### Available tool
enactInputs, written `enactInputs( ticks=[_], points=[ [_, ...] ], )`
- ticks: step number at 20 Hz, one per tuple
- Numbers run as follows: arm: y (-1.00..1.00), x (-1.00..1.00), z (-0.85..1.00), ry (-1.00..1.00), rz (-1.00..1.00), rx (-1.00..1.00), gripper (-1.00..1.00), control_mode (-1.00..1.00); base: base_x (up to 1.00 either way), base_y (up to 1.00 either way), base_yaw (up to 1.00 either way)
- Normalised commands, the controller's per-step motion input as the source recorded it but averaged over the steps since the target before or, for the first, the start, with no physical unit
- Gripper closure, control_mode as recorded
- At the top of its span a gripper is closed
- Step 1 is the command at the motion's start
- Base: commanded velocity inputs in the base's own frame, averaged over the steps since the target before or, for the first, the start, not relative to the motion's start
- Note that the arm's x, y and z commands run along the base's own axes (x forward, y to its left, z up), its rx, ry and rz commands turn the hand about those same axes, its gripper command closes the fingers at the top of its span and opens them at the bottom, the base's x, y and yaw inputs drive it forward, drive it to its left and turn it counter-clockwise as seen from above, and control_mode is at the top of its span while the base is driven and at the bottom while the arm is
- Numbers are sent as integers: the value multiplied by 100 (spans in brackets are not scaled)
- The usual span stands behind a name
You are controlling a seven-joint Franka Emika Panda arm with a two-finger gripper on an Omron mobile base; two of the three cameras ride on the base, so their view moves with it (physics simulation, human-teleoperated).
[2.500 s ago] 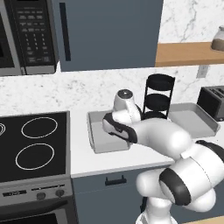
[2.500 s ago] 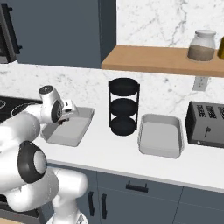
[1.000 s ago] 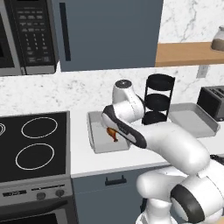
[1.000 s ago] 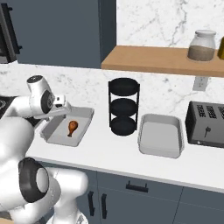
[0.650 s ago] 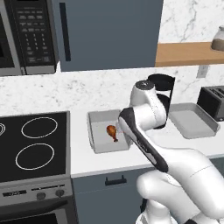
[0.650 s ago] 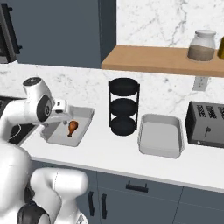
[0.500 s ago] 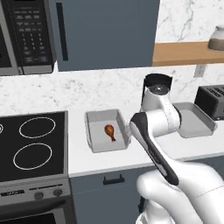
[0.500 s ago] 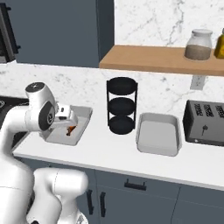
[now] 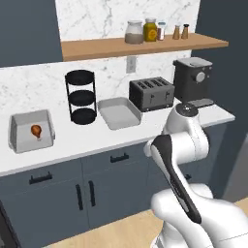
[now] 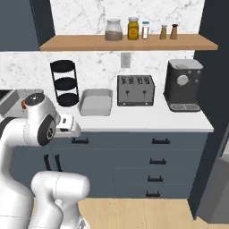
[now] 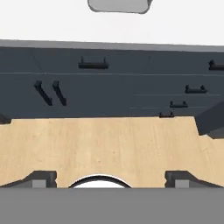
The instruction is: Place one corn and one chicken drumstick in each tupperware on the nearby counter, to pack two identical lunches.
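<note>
Orange-brown, one chicken drumstick (image 9: 36,130) lies in the left tupperware (image 9: 30,131) on the white worktop (image 9: 97,138); past the black tiered rack (image 9: 81,97), the second tupperware (image 9: 118,113) sits bare beside the toaster (image 9: 151,93). The claw (image 11: 111,178), spread wide and carrying nothing, faces cabinet fronts and floor. No corn is visible; packing could stall, or both drumsticks end up in one container.
</note>
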Motion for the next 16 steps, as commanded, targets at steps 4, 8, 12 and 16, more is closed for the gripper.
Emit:
enactInputs(
  ticks=[4, 8, 12, 16],
  points=[
    [0, 0, 0, 0, 0, 0, -100, 100, -80, -100, -49],
    [0, 0, 0, 0, 0, 0, -100, 100, -46, -100, -53],
    [0, 0, 0, 0, 0, 0, -100, 100, 50, -100, -47],
    [0, 0, 0, 0, 0, 0, -100, 100, 100, -100, -18]
  ],
)
